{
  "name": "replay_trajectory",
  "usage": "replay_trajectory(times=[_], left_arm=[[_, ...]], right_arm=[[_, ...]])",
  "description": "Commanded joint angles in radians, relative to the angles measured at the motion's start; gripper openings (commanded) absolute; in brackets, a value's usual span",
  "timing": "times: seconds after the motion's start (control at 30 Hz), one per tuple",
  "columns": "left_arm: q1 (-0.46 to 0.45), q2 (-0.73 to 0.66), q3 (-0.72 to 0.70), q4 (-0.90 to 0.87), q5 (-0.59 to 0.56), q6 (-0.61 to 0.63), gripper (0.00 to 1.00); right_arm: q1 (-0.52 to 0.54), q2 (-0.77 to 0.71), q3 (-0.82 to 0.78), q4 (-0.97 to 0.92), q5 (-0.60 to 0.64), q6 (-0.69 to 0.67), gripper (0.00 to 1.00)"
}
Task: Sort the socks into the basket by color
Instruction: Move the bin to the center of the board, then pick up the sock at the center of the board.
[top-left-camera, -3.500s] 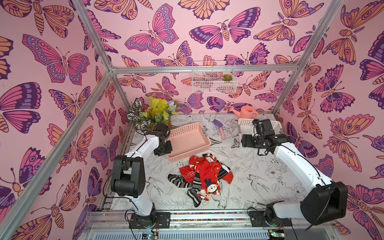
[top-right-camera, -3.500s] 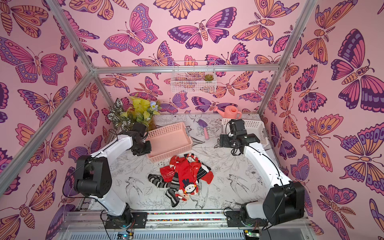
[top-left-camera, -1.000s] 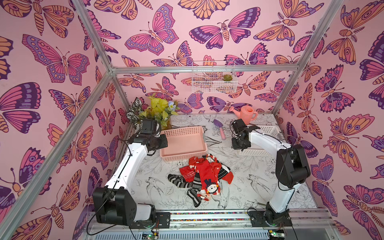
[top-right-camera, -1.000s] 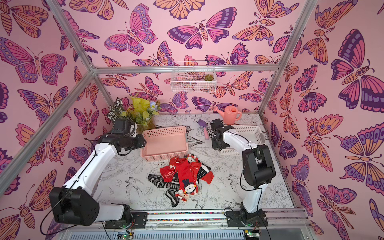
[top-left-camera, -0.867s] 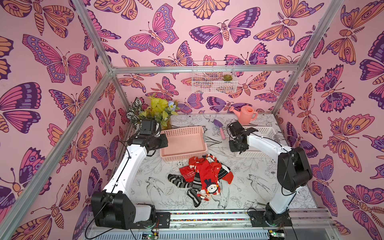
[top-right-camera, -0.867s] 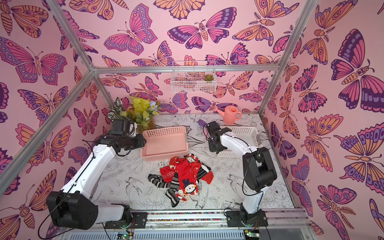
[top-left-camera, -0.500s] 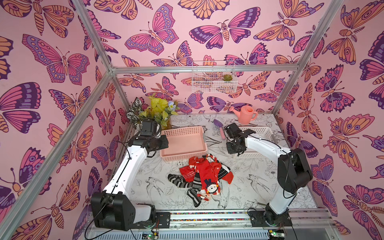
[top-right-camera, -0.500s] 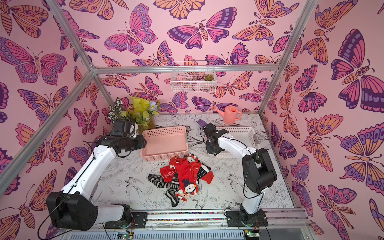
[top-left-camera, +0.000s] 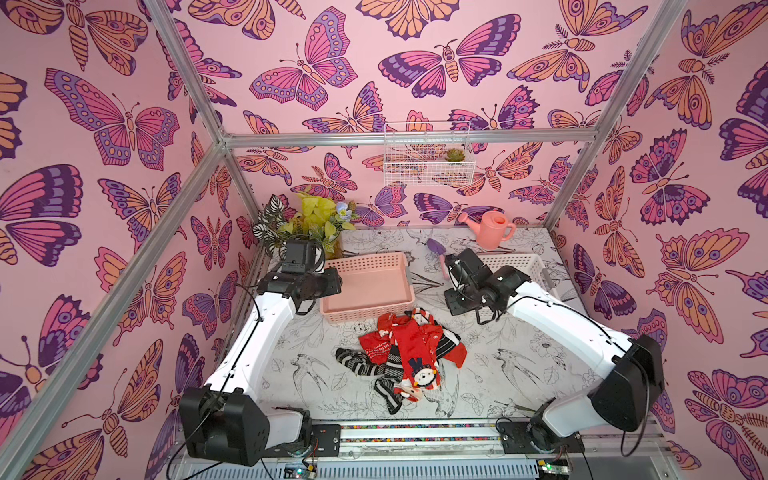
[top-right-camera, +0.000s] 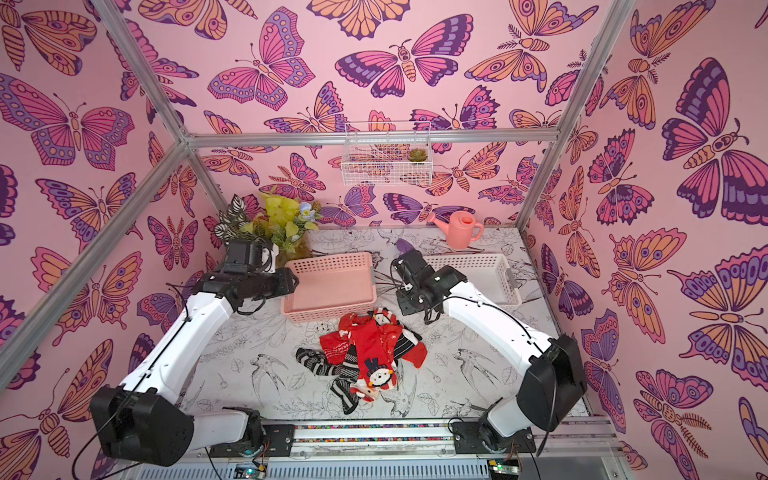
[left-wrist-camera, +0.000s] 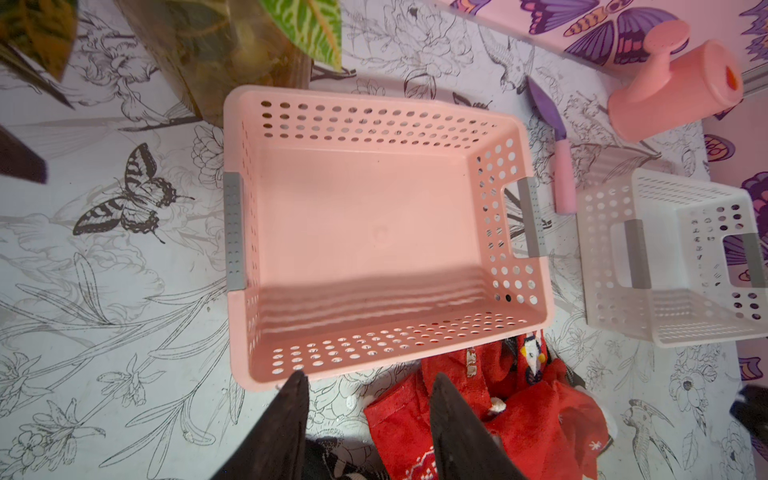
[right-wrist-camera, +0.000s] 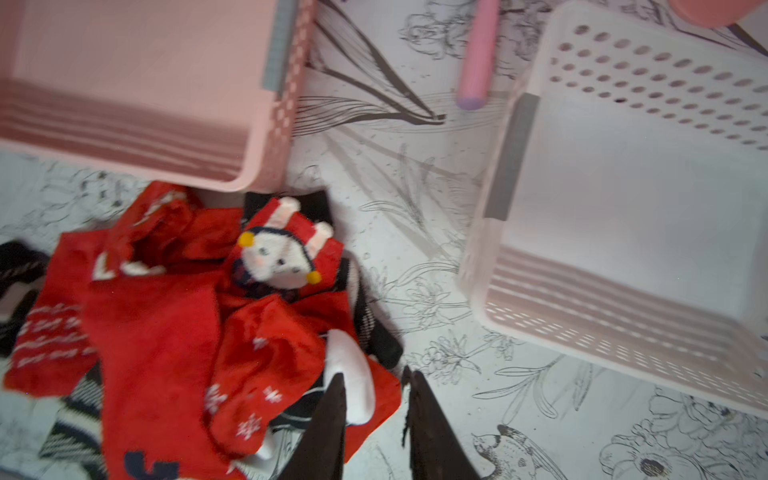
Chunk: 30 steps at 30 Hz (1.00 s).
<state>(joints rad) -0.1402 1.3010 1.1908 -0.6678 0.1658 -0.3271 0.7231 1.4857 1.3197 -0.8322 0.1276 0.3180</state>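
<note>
1. The socks (top-left-camera: 405, 357) lie in one tangled heap in the middle of the tabletop (top-left-camera: 299, 374). The heap's far edge is just beside the near wall of the pink basket (top-left-camera: 365, 259). The white basket (top-left-camera: 513, 262) stands at the far right, and neither basket holds a sock.
2. They look light, limp and not fragile. Because they are intertwined, lifting one will probably drag its neighbours along.
3. The best hold seems to be a free end at the heap's rim, such as the white toe on its right side, pinched through one layer only.
4. On top are red socks with white snowflakes, white lettering and a plush white face in a striped cap with yellow bobbles. Black-and-white striped ones show from beneath, mostly at the near left.
5. The left pincer (left-wrist-camera: 370, 376) is spread and empty at the pink basket's left side.
6. The right pincer (right-wrist-camera: 374, 374) has its jaws slightly parted, grips nothing, and hovers just right of the heap's far end.
</note>
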Motion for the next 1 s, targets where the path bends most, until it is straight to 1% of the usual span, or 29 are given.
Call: replay_trajectory(times=[0.0, 0.07, 0.1, 0.2, 0.3, 0.47, 0.67, 0.73, 0.97], left_arm=[[-0.014, -0.018, -0.043, 0.026, 0.003, -0.005, 0.5], [-0.021, -0.018, -0.055, 0.023, 0.001, 0.004, 0.5], [-0.027, -0.062, -0.062, 0.025, -0.007, 0.01, 0.5], [-0.053, -0.095, -0.081, 0.025, -0.051, 0.019, 0.51], [-0.087, -0.122, -0.093, 0.031, -0.091, 0.025, 0.52], [-0.113, -0.128, -0.099, 0.034, -0.109, 0.037, 0.52], [-0.116, -0.131, -0.099, 0.033, -0.112, 0.042, 0.53], [-0.118, -0.129, -0.099, 0.033, -0.112, 0.042, 0.53], [-0.119, -0.129, -0.099, 0.033, -0.109, 0.049, 0.53]], right_arm=[[0.093, -0.015, -0.039, -0.003, -0.072, 0.048, 0.28], [0.145, -0.013, -0.049, 0.011, -0.065, 0.077, 0.28], [0.164, -0.009, -0.055, 0.016, -0.067, 0.088, 0.28], [0.192, 0.008, -0.074, 0.028, -0.084, 0.111, 0.28], [0.197, 0.018, -0.113, 0.079, -0.142, 0.123, 0.29], [0.201, 0.055, -0.146, 0.132, -0.204, 0.122, 0.31], [0.201, 0.079, -0.157, 0.166, -0.227, 0.118, 0.33], [0.2, 0.116, -0.154, 0.168, -0.232, 0.117, 0.33], [0.2, 0.136, -0.159, 0.169, -0.218, 0.121, 0.37]])
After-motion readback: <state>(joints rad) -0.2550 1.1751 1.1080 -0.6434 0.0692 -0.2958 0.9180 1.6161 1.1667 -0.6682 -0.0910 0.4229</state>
